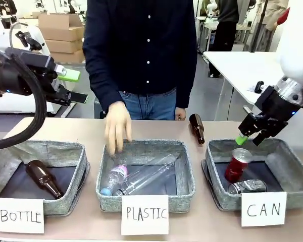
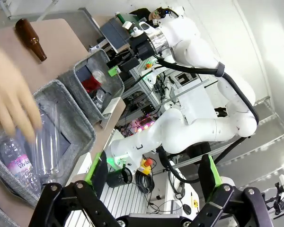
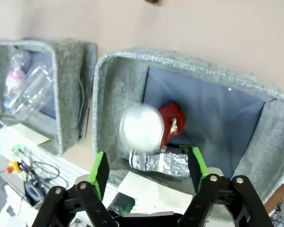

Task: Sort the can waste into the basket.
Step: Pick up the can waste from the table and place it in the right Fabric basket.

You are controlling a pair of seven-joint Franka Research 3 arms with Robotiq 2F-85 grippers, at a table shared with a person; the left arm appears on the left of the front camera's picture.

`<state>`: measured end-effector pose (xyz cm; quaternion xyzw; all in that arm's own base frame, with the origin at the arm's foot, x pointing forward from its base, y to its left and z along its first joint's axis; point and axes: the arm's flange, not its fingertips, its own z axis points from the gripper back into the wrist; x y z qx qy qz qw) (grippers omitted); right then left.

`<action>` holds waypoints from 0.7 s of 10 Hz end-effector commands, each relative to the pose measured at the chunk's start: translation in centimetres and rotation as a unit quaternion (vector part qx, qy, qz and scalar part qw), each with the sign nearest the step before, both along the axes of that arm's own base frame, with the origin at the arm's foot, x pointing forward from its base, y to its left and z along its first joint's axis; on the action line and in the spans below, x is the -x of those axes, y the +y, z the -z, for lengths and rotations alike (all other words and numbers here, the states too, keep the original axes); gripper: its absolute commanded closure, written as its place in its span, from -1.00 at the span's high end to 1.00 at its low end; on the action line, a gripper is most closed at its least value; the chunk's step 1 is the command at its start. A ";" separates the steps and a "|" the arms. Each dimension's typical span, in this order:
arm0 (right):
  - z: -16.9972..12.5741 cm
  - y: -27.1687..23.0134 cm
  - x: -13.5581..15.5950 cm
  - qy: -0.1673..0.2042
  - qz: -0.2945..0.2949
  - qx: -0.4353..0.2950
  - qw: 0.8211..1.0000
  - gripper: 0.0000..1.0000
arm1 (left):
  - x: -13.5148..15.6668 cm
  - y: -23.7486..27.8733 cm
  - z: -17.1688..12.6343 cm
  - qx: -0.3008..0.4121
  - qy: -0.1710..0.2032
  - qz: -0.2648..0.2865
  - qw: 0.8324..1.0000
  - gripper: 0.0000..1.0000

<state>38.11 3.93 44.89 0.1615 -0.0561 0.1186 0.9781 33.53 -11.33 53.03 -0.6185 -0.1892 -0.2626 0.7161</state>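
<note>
The CAN basket holds both cans: the red can tilted upright on the dark can lying flat. Right gripper hovers above, jaws spread and empty; left gripper is likewise spread, well apart. The red can looks unsteady and may topple, though the walls should contain it.

The left gripper hangs high at the far left, above the table, its arm coming in from the left edge; its 2 green-padded fingers point right and stand wide apart with nothing between them. The right gripper hangs at the right, its wrist slanting down and leftward from the upper right; its 2 fingers are spread apart and grip nothing. The person's hand reaches down near the middle, fingers pointing downward and loosely spread.
</note>
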 end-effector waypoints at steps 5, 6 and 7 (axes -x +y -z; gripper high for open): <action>-1.1 -0.7 -0.6 -0.031 0.039 -0.122 0.991 1.00 | 0.1 0.0 0.1 0.011 -0.006 0.000 1.000 1.00; -2.2 -0.8 -0.1 -0.057 0.011 -0.217 0.975 1.00 | 0.1 0.0 0.1 0.011 -0.006 0.000 1.000 1.00; -4.1 -1.4 1.1 -0.062 -0.049 -0.437 0.896 1.00 | 0.1 0.0 0.1 0.011 -0.006 0.000 1.000 1.00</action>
